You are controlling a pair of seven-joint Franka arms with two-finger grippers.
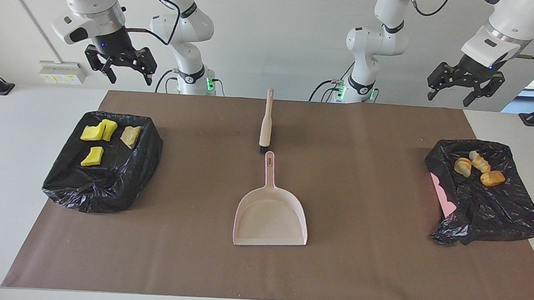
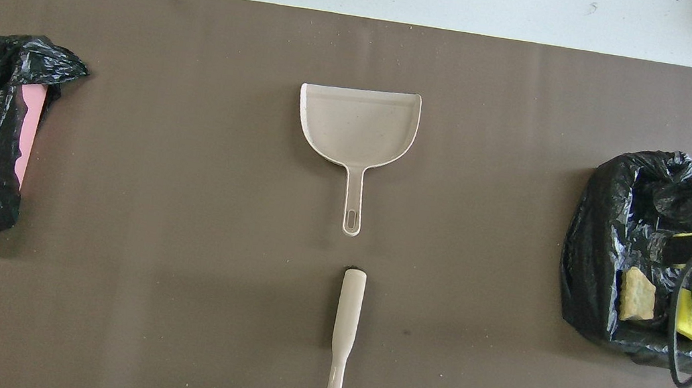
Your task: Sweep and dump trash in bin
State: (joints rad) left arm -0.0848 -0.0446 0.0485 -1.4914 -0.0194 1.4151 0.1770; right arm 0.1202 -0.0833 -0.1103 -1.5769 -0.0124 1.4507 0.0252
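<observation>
Yellow and tan trash [image 1: 94, 142] lay in the black-lined bin [image 1: 105, 187] at the right arm's end; more tan pieces [image 1: 478, 168] lay in the other bin [image 1: 492, 212]. Both the left gripper [image 1: 464, 87] and right gripper [image 1: 120, 67] hung raised, jaws apart, empty. Dustpan [image 1: 270, 218] and brush [image 1: 265, 122] lay mid-table.

Table covering [image 1: 366, 182]: matt brown paper-like sheet, smooth, dusted with fine pale crumbs.
Dustpan [image 1: 270, 221]: beige plastic, smooth, low sheen.
Brush [image 1: 265, 122]: matching beige plastic handle, dark bristles at its end.
Bin liners [image 1: 110, 178] [image 1: 492, 207]: thin black plastic film, crinkled, glossy; a smooth pink bin wall [image 1: 443, 193] shows under one.
Trash: yellow chunks [image 1: 94, 155], porous foam, matt; tan pieces [image 1: 491, 178], bread-like, rough crust.
Tabletop [image 1: 1, 163]: white, smooth, matt.
</observation>
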